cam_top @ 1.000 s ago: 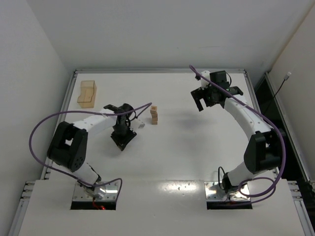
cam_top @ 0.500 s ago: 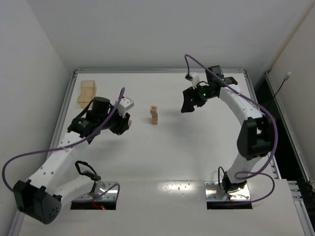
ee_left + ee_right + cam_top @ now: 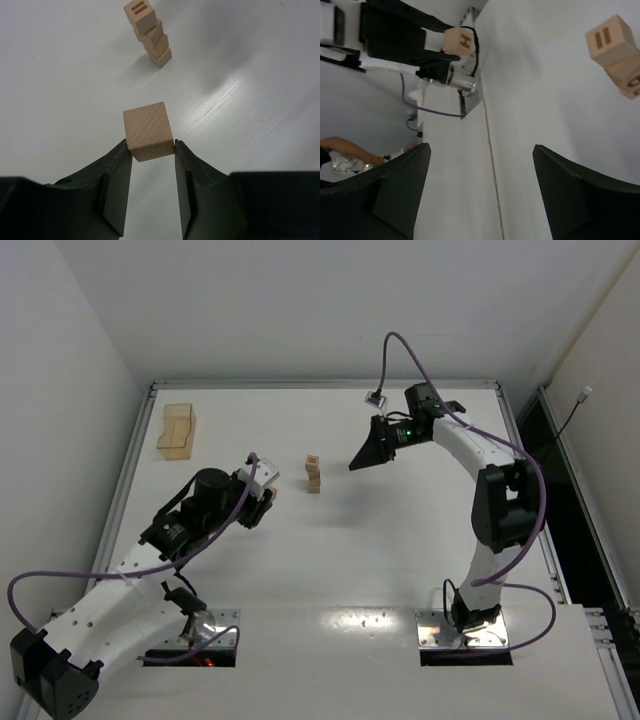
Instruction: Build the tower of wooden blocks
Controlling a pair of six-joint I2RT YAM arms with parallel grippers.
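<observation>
The wood block tower (image 3: 313, 473) is a thin, slightly twisted column of several small tan cubes standing mid-table. In the left wrist view the tower (image 3: 148, 34) stands ahead of my left gripper (image 3: 150, 147), which is shut on a loose wooden cube (image 3: 148, 131) pinched at its fingertips above the table. From above, the left gripper (image 3: 265, 502) sits a little left of the tower. My right gripper (image 3: 362, 458) hovers just right of the tower, tilted sideways, open and empty. The right wrist view shows the tower's top cube (image 3: 612, 40) and the held cube (image 3: 457, 41).
A larger pale tan box (image 3: 177, 430) lies at the far left corner of the white table. The table's raised metal rim (image 3: 320, 385) runs along the back and sides. Purple cables loop from both arms.
The left arm has unfolded and carried its cube towards the tower. The right gripper has swung left and up to the tower's right side, its jaws narrowing somewhat.
</observation>
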